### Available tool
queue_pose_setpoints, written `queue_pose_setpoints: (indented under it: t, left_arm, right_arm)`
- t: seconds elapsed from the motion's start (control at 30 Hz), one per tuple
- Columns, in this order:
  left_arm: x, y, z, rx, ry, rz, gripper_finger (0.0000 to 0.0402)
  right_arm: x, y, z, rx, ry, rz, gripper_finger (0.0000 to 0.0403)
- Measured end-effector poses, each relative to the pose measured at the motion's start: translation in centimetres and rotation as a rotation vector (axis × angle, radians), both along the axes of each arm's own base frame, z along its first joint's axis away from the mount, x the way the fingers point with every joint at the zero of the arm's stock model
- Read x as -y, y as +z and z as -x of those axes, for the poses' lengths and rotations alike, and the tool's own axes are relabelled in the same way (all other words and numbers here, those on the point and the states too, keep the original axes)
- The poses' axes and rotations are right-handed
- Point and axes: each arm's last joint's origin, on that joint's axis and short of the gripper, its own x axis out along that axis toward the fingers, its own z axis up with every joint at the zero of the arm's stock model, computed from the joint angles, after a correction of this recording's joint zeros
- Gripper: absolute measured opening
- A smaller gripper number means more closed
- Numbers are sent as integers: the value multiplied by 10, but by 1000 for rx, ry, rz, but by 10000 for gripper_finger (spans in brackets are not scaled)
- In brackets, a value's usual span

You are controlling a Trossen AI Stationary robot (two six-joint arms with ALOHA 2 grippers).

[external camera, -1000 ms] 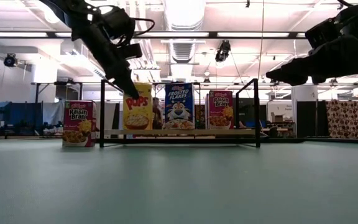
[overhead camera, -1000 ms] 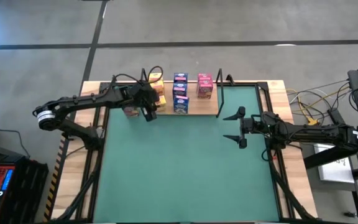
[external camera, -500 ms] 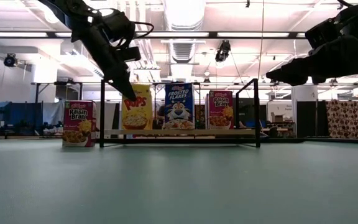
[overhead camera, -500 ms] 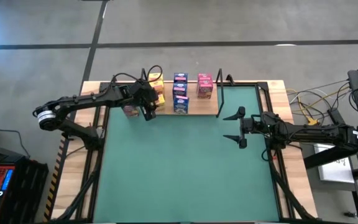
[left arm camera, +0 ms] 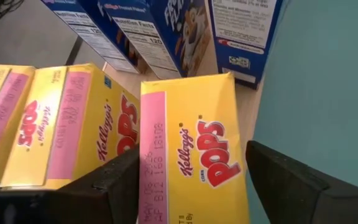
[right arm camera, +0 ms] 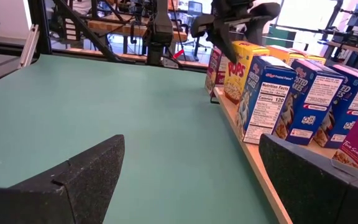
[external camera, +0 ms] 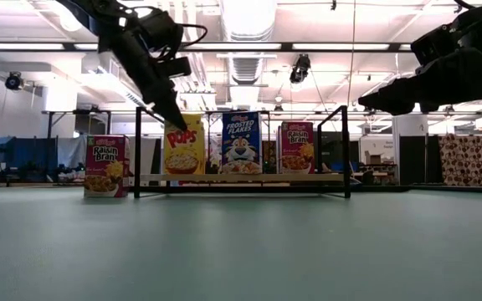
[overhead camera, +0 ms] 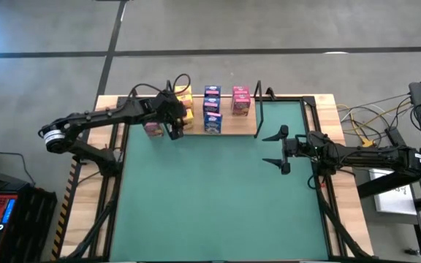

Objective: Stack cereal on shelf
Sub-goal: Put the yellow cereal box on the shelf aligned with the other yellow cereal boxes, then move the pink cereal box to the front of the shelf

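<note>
Yellow cardboard fills your left wrist view: the front Pops box [left arm camera: 194, 155] sits between the left gripper [overhead camera: 172, 130]'s two dark fingers [left arm camera: 114, 186], which stand one on each side of it with a sliver of gap showing, so you cannot tell whether they pinch it. Two more yellow boxes [left arm camera: 39, 124] stand just behind that one, and the blue Frosted Flakes boxes [left arm camera: 185, 31] are the next row over on the light wood shelf [overhead camera: 232, 126]. Seen from table height, your left gripper comes down at a slant onto the top of the yellow box, which stands upright on the board. Just beyond the shelf's black wire end on the gripper's outer side, one pink Raisin Bran box [external camera: 105, 166] stands on the green mat [overhead camera: 218, 190]. More pink boxes [overhead camera: 241, 101] stand at the shelf's far end. Your right gripper [overhead camera: 278, 149] hangs above the mat close to the shelf, fingers spread wide with nothing between them.
</note>
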Motion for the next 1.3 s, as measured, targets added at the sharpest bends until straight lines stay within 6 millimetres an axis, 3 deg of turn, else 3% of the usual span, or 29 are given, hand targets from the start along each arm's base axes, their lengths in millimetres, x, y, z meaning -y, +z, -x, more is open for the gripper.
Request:
queue_pose_setpoints:
  t: [0.23, 0.57, 0.97, 1.1, 1.3]
  left_arm:
    - [-1, 14, -2, 1, 1, -2, 255]
    - [-1, 56, -2, 3, 10, 6, 255]
    - [7, 98, 12, -23, 160, 161, 255]
    - [12, 104, 21, -108, 171, 201, 255]
    - [16, 96, 34, -270, 253, 192, 255]
  right_arm:
    - [0, 0, 0, 0, 0, 0, 361]
    - [0, 0, 0, 0, 0, 0, 361]
    - [0, 0, 0, 0, 0, 0, 361]
    - [0, 0, 0, 0, 0, 0, 361]
    - [0, 0, 0, 0, 0, 0, 361]
